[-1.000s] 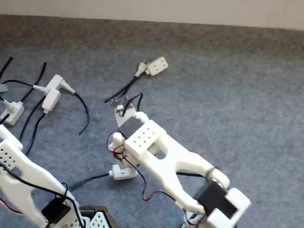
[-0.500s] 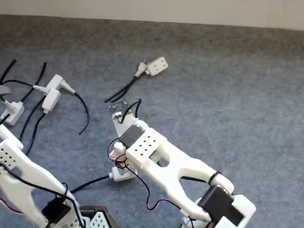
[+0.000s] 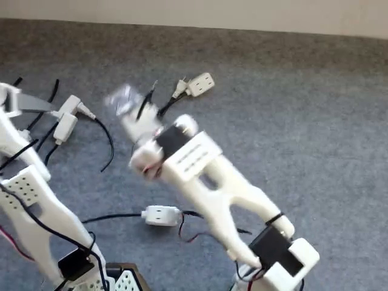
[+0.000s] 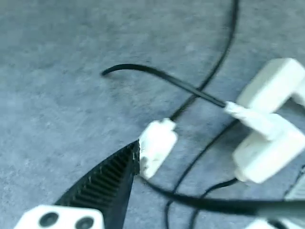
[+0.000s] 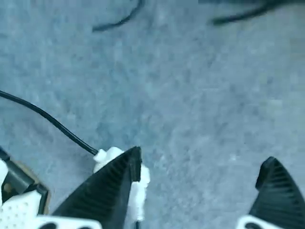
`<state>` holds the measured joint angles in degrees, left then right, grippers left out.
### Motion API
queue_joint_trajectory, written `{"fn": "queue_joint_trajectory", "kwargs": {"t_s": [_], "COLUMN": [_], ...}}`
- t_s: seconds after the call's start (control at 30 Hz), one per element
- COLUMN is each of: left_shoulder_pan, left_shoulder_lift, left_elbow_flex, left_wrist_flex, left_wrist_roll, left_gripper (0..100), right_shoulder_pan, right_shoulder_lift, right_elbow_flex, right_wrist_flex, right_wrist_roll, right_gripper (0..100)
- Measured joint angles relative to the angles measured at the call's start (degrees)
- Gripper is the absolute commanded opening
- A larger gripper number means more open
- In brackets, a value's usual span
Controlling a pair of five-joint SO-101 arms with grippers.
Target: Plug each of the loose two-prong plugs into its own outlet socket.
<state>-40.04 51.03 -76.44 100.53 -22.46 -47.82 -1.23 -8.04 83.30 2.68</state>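
Small white plug [image 4: 156, 145]: it lies just beside the white cluster [image 3: 66, 115], on the side toward my left arm. In the picture it shows right at the tip of the left gripper [image 3: 29, 103], with its long axis a little askew to the line of reach; how the two stand in height I cannot tell.
Left claw state: it is open.
White cluster: several plug and socket bodies touch one another, and black cords [image 3: 106, 142] cross around them, so room is tight there.
Right gripper [image 5: 202, 155]: to the right of the cluster, spread wide and holding nothing.
Corded white block [image 3: 160, 215]: well apart from the cluster, to its right and nearer the arm bases. Its long axis runs crosswise and its cord leaves the cluster-facing end. I judge my right arm the nearer one.
Far pair [image 3: 195, 85]: right of the cluster and beyond it, a plug against a socket but not plugged into it.
Open room: bare carpet [image 3: 303, 133] spreads right of the cluster, and the floor's edge lies far beyond.
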Motion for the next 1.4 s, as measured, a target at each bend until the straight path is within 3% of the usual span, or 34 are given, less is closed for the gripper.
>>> {"fn": "queue_joint_trajectory", "kwargs": {"t_s": [0.1,0.2,0.3,0.4,0.63,0.87,1.1,1.4], "left_shoulder_pan": [4.7,11.0,19.1,26.5,34.1,38.7,47.9,52.0], "left_shoulder_lift": [-5.5,-14.2,-24.8,-35.9,-58.3,-63.3,-62.4,-55.2], "left_elbow_flex": [8.9,22.3,38.3,53.6,81.9,102.2,110.7,115.3], "left_wrist_flex": [0.0,0.0,0.0,0.0,-0.1,-13.5,-20.4,-30.5], "left_wrist_roll": [0.0,-2.7,-7.7,-12.1,-26.8,-29.4,-26.4,-25.9], "left_gripper": [47,47,42,36,33,34,38,38], "right_shoulder_pan": [9.6,21.2,32.2,37.6,41.0,41.3,41.1,41.1], "right_shoulder_lift": [0.0,0.0,-0.1,-2.3,-26.9,-46.5,-58.4,-69.5], "right_elbow_flex": [-10.2,-11.4,-6.0,5.0,43.3,78.6,90.5,97.1], "right_wrist_flex": [4.4,5.3,2.2,-4.3,-23.4,-34.4,-38.7,-39.2], "right_wrist_roll": [1.3,1.3,2.2,4.1,5.4,8.8,8.8,8.9], "right_gripper": [36.5,36.5,36.5,36.5,36.5,36.5,36.5,36.5]}}
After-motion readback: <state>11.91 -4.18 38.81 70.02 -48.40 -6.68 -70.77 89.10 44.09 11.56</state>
